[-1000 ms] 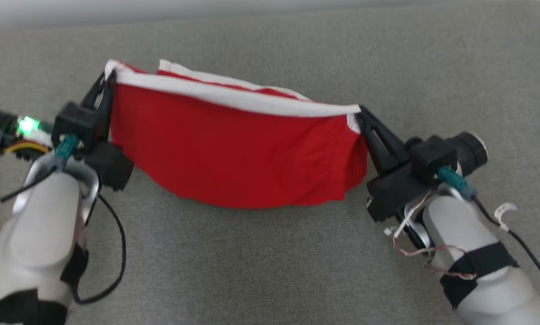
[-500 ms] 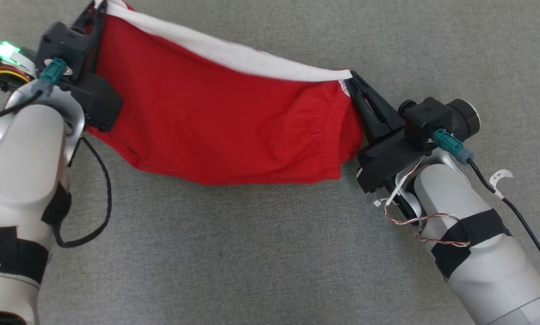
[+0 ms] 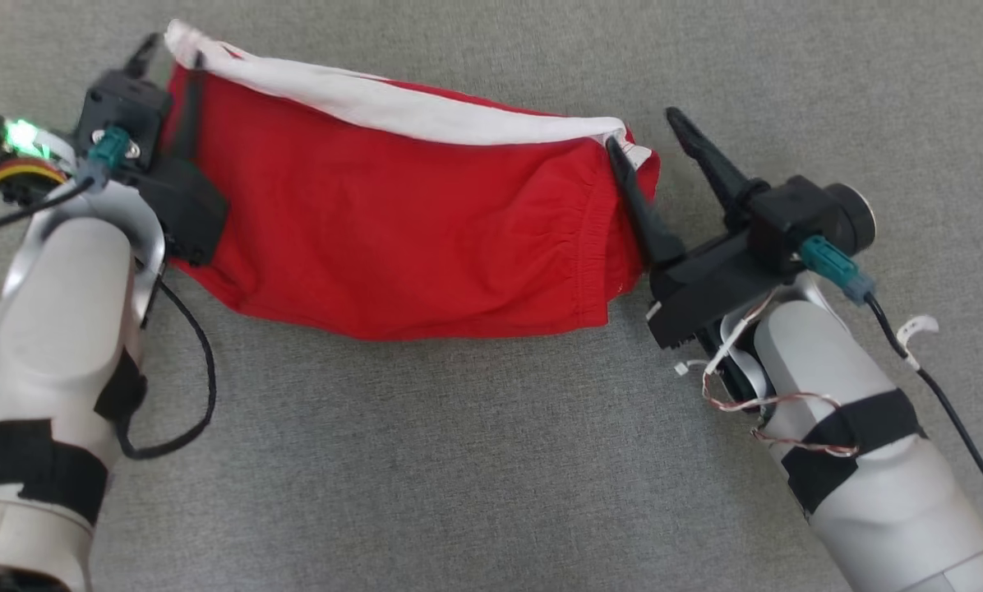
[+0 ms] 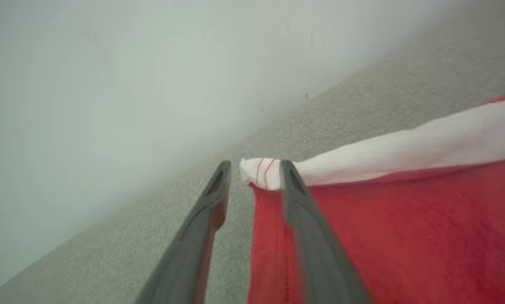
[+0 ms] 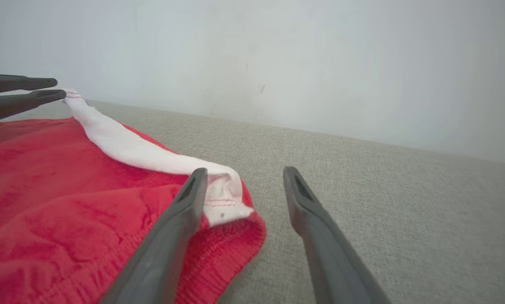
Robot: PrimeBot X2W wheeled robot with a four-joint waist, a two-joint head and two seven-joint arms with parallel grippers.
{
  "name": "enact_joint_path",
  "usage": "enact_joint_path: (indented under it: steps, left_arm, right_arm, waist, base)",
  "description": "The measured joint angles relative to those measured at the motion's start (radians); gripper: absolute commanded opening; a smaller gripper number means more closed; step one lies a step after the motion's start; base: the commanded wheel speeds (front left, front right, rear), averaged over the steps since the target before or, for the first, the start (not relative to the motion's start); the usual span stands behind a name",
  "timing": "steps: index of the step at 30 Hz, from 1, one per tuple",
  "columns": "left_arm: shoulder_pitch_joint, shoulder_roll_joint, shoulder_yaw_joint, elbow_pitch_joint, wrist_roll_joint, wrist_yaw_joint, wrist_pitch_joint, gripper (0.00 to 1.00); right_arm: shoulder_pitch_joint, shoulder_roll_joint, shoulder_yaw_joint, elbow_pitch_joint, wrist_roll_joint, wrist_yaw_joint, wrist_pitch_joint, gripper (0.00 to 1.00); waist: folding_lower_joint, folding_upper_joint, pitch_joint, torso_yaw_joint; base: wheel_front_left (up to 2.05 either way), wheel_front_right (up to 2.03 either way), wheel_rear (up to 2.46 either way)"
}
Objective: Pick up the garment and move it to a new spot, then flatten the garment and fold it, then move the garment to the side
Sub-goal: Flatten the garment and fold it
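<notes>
Down and spread out near the far edge of the grey padded surface (image 3: 459,460)!
Red garment (image 3: 409,238) lying there, white band toward that far edge, lower hem rumpled. Left gripper (image 4: 256,165) parted astride the left white corner, clamping nothing. Right gripper (image 3: 641,130) wide apart, one finger resting on the right corner, grasping nothing. Looks like relocation done, flattening barely begun, folding and the move aside left to do.

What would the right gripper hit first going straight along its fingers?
Likely the grey fabric surface, then the pale wall behind it. The right gripper stands open; the garment lies to its side, not ahead. Depth unclear.
</notes>
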Motion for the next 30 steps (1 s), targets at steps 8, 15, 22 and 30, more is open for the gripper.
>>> enact_joint_path:
  steps: [8, 15, 22, 30]
  left_arm:
    - [0.089, -0.004, 0.045, -0.061, -0.047, 0.047, 0.000, 1.00]
    - [0.251, -0.027, 0.109, -0.135, -0.103, 0.092, 0.000, 1.00]
    - [0.406, -0.067, 0.186, -0.184, -0.159, 0.119, 0.000, 1.00]
    - [0.461, -0.090, 0.252, -0.203, -0.178, 0.124, 0.000, 1.00]
  right_arm:
    - [0.102, 0.012, -0.120, -0.061, -0.048, 0.000, 0.000, 1.00]
    - [0.254, 0.042, -0.278, -0.123, -0.119, 0.000, 0.000, 1.00]
    - [0.398, 0.076, -0.391, -0.143, -0.167, 0.000, 0.000, 1.00]
    - [0.447, 0.096, -0.427, -0.146, -0.186, 0.000, 0.000, 1.00]
  waist:
    - [0.0000, 0.0000, -0.058, 0.014]
    - [-0.0001, -0.0002, -0.135, 0.024]
    - [-0.0002, -0.0002, -0.215, 0.027]
    - [-0.0003, -0.0003, -0.245, 0.002]
  base:
    - [0.00, 0.00, 0.00]
    - [0.00, 0.00, 0.00]
    - [0.00, 0.00, 0.00]
    - [0.00, 0.00, 0.00]
